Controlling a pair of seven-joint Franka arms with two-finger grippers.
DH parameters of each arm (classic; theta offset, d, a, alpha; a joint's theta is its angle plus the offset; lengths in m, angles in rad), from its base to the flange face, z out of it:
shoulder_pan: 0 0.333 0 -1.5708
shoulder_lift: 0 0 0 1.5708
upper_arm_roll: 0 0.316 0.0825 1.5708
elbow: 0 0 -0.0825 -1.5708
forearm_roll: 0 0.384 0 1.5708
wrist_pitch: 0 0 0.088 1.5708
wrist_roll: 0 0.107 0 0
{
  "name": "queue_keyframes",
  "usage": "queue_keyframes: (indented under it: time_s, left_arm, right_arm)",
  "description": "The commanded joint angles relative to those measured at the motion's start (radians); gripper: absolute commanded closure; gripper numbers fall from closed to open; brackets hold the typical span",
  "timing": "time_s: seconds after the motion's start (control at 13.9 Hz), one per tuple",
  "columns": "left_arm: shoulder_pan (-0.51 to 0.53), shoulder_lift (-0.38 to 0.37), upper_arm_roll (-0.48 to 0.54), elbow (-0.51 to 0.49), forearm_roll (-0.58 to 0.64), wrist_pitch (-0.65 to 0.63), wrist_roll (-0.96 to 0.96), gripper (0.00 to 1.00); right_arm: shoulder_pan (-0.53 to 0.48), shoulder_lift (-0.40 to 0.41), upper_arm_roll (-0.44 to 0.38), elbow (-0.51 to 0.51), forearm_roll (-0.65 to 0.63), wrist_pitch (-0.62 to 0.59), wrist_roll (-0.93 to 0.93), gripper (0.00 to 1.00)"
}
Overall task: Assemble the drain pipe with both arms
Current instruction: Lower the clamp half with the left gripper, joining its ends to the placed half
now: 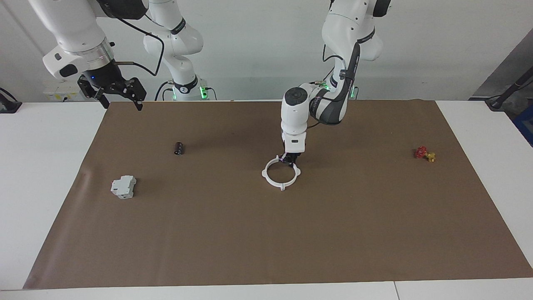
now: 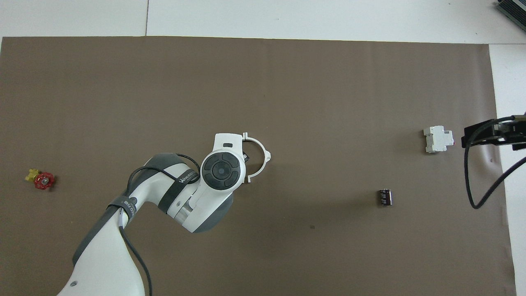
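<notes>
1. The drain pipe (image 1: 281, 173) sits flat on the brown mat around the middle of the desk (image 1: 50, 175), well clear of every edge. Both white half-arcs look brought together into one ring, end tabs meeting at the joint facing away from the robots. My guess is that flat-on-the-mat is deliberate, so the surface keeps the halves level while they're pushed together.

2. The left end effector (image 1: 290, 160) is down at the ring's robot-side rim, fingertips pinched together on the arc at the left arm's side. It looks clamped on that half so it can steer it against the other one. From overhead the wrist hides that half completely, so I can't tell whether the robot-side joint is fully seated.

3. The right end effector (image 1: 118, 92) hangs in the air over the mat's corner at the right arm's end, fingers spread, holding nothing. That arm just waits.

4. The grey block (image 1: 123, 186), the little black cylinder (image 1: 179, 148) and the red-and-yellow valve piece (image 1: 424, 153) lie well apart from the ring, toward the desk's ends, so nothing crowds the join.
</notes>
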Motion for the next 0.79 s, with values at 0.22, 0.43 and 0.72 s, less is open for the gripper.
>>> queue_keyframes:
  time_s: [0.22,0.43,0.72]
  left_arm:
    - [-0.016,-0.003,0.01,0.011,0.024,-0.022,-0.024,1.0]
    - [-0.016,-0.003,0.01,0.011,0.024,-0.023,-0.028,1.0]
    - [-0.016,-0.003,0.01,0.01,0.023,-0.02,-0.07,1.0]
  right_arm:
    - [-0.007,0.0,0.0,0.009,0.024,-0.016,-0.021,0.0]
    - [-0.007,0.0,0.0,0.009,0.024,-0.016,-0.021,0.0]
    - [-0.007,0.0,0.0,0.009,0.024,-0.015,-0.021,0.0]
